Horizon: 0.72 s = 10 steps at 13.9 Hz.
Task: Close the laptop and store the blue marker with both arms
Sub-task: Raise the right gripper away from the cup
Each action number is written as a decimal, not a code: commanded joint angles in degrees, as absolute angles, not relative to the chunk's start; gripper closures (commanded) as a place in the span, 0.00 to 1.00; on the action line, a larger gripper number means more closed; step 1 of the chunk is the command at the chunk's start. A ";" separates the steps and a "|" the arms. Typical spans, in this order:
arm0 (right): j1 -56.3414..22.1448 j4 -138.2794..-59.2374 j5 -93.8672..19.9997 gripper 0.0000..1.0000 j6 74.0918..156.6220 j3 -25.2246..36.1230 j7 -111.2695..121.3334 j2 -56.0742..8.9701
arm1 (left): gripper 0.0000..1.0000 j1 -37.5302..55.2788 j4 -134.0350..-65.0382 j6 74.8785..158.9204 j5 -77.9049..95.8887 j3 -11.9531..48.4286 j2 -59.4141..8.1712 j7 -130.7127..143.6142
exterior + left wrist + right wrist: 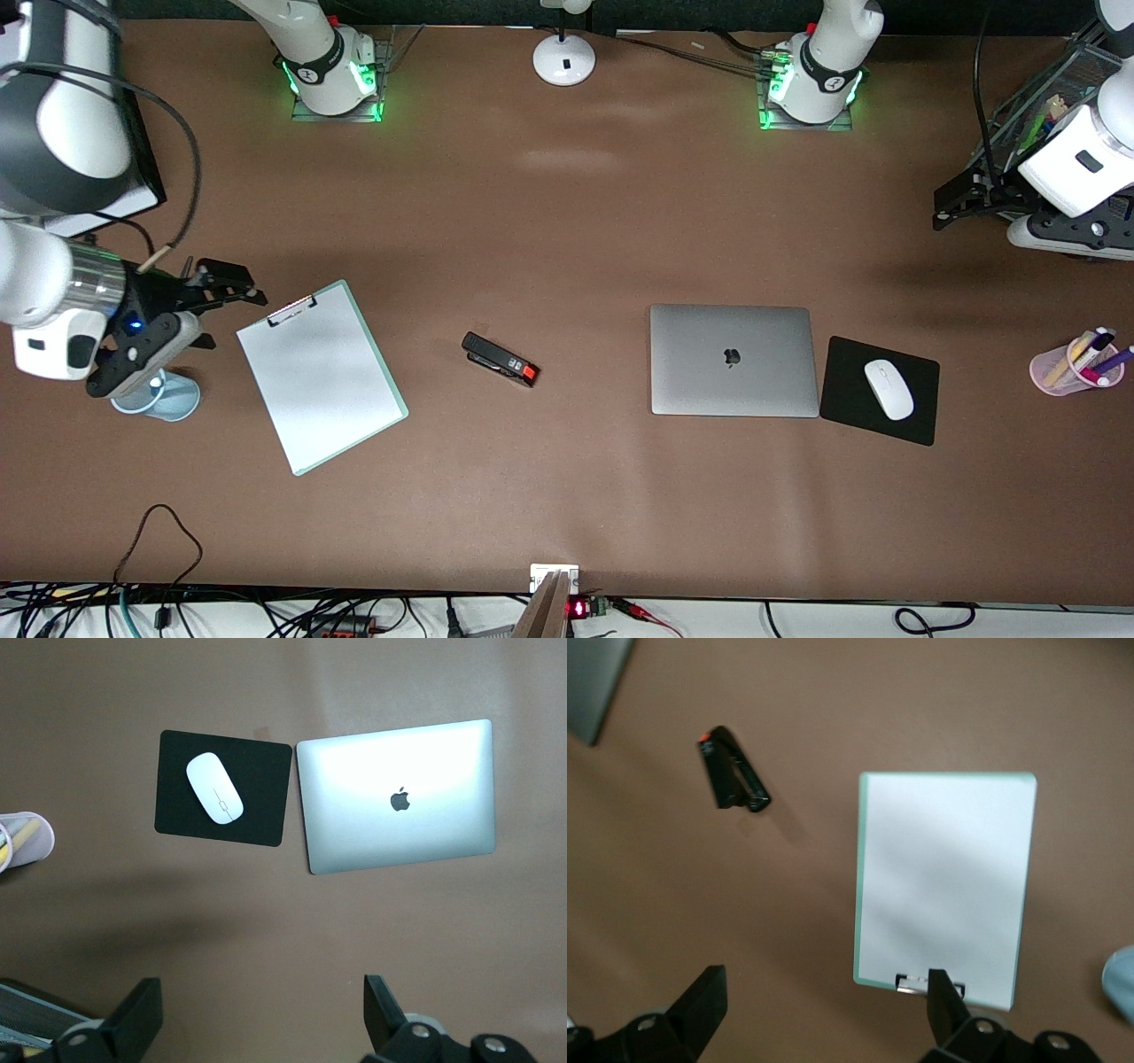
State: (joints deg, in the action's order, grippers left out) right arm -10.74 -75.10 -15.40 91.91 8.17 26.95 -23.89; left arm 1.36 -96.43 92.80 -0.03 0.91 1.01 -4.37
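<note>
— Laptop (733, 360) lies shut on the counter (567, 496), mousepad (879, 390) just beside it.
— Left end effector (257, 1028) hangs wide above them; right end effector (824, 1014), also wide, hovers at the clipboard's (321, 376) clip edge. Marker? Can't tell.

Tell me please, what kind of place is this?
Probably a robotics lab arranged as an office desk: a closed laptop, a mouse on a mousepad, a stapler and a clipboard on a brown table.
</note>
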 commanded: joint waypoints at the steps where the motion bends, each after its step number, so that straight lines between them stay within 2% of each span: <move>1: -12.83 -82.26 -11.79 0.00 94.31 8.35 12.19 -19.78 | 0.00 1.05 -96.33 92.20 -0.62 1.05 1.23 -4.66; 5: -12.13 -84.90 -2.32 0.00 91.51 8.35 5.89 -17.50 | 0.00 1.05 -96.33 92.20 -0.62 1.05 1.23 -4.66; 7: -8.72 -84.82 2.44 0.00 90.01 8.35 6.85 -15.92 | 0.00 1.05 -96.33 92.20 -0.62 1.05 1.23 -4.66; 10: -2.39 -84.20 2.29 0.00 90.70 8.00 6.33 -13.63 | 0.00 1.05 -96.33 92.20 -0.62 1.05 1.23 -4.66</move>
